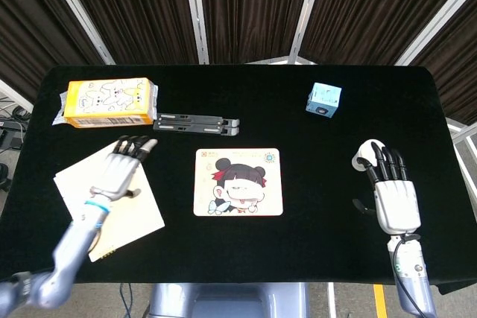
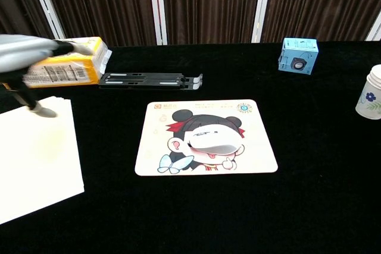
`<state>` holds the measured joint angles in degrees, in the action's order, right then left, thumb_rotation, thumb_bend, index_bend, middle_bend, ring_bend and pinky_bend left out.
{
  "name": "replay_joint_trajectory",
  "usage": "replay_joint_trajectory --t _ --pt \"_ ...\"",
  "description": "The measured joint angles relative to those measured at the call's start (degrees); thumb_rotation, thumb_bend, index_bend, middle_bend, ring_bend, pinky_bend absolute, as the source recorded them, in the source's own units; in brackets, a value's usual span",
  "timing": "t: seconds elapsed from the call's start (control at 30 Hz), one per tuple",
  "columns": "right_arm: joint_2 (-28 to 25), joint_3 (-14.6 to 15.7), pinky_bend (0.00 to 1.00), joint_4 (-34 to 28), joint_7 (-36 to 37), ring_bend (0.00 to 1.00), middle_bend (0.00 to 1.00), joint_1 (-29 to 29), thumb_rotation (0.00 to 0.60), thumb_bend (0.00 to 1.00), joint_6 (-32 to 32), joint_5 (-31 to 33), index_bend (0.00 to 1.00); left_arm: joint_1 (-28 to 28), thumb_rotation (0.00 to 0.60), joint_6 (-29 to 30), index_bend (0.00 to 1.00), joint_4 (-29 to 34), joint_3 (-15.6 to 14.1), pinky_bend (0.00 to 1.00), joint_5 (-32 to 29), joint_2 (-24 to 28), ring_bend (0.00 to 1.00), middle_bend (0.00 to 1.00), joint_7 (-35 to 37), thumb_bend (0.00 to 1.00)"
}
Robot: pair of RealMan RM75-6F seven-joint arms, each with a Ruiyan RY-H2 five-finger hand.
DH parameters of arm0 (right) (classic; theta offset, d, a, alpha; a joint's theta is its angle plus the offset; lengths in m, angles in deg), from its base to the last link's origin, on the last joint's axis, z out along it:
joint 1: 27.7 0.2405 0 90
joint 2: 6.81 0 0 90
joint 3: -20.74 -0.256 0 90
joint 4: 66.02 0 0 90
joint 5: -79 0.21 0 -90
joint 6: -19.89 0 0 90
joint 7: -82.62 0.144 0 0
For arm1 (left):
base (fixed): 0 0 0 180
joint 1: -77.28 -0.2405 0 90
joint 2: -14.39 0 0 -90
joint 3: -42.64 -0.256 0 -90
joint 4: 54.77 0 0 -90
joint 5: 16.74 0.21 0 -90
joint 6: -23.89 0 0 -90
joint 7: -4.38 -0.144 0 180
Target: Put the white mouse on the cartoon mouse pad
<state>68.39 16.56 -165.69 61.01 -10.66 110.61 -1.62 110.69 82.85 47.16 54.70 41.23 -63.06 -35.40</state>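
Observation:
The cartoon mouse pad (image 1: 238,182) (image 2: 206,137) lies flat at the middle of the black table, with the white mouse on it. The white mouse shows in both views. My left hand (image 1: 123,167) (image 2: 27,57) hovers over the white paper stack, fingers spread and holding nothing; it is blurred in the chest view. My right hand (image 1: 393,191) is at the right side, fingers spread and empty, its fingertips just in front of a white paper cup (image 1: 367,151) (image 2: 370,92).
A white paper stack (image 1: 108,199) (image 2: 33,159) lies at the left. A yellow tissue pack (image 1: 109,102) (image 2: 52,63) sits at the back left, a black folding stand (image 1: 197,123) (image 2: 150,80) beside it. A blue box (image 1: 324,99) (image 2: 297,55) stands at the back right.

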Motion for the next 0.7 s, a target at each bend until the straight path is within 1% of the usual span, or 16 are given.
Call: replay_joint_trajectory --t 0.1,0.3,0.5,0.7 --pt "-0.2 -0.7 0.0 -0.3 0.4 0.0 0.0 -0.3 0.6 0.08 0.2 -0.4 0.2 3.5 0.6 -0.9 0.0 -2.6 0.6 0.0 -3.6 -4.5 0.0 0.0 -2.7 0.16" --pt "-0.2 -2.0 0.0 -0.4 1.3 0.0 0.0 -0.8 0.6 0.08 0.4 -0.4 0.2 10.1 0.6 -3.7 0.0 -8.8 1.9 0.0 -9.0 -12.2 0.0 0.0 -4.6 0.16" --pt "-0.1 -3.7 0.0 0.3 3.2 0.0 0.0 -1.3 0.6 0.09 0.7 0.2 0.2 15.1 0.6 -6.3 0.0 -13.6 3.5 0.0 -13.1 -17.4 0.0 0.0 -4.8 0.16" --pt "-0.4 -5.3 0.0 0.7 4.9 0.0 0.0 -1.7 0.6 0.09 0.5 1.6 0.2 19.3 0.6 -7.1 0.0 -15.5 4.4 0.0 -16.9 -20.8 0.0 0.0 -5.6 0.16"
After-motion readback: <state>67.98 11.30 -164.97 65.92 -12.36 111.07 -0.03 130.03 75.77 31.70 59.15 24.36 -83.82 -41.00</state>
